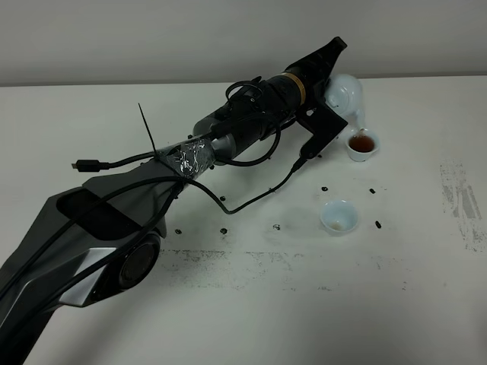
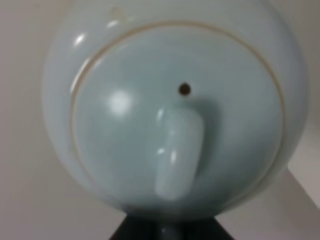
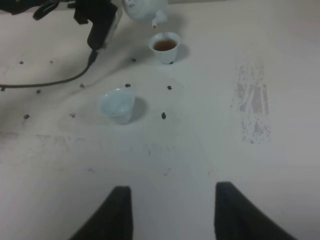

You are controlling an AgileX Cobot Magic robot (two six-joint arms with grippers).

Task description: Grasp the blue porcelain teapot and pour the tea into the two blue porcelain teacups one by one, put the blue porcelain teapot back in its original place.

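Note:
My left gripper (image 1: 329, 90) reaches across to the far right and is shut on the blue porcelain teapot (image 1: 347, 96). It holds the pot in the air, tilted, with the spout (image 3: 159, 20) just above the far teacup (image 1: 363, 144). That cup holds brown tea (image 3: 164, 45). The near teacup (image 1: 338, 216) (image 3: 117, 106) stands empty in front of it. The left wrist view is filled by the pot's lid and knob (image 2: 177, 150), with a bit of the gripper showing at the picture's edge. My right gripper (image 3: 172, 215) is open and empty, high over the table, well short of the cups.
Small dark specks (image 1: 377, 224) lie scattered on the white table around the cups. A black cable (image 3: 50, 82) hangs from the left arm onto the table. A scuffed grey patch (image 1: 459, 199) marks the table on the right.

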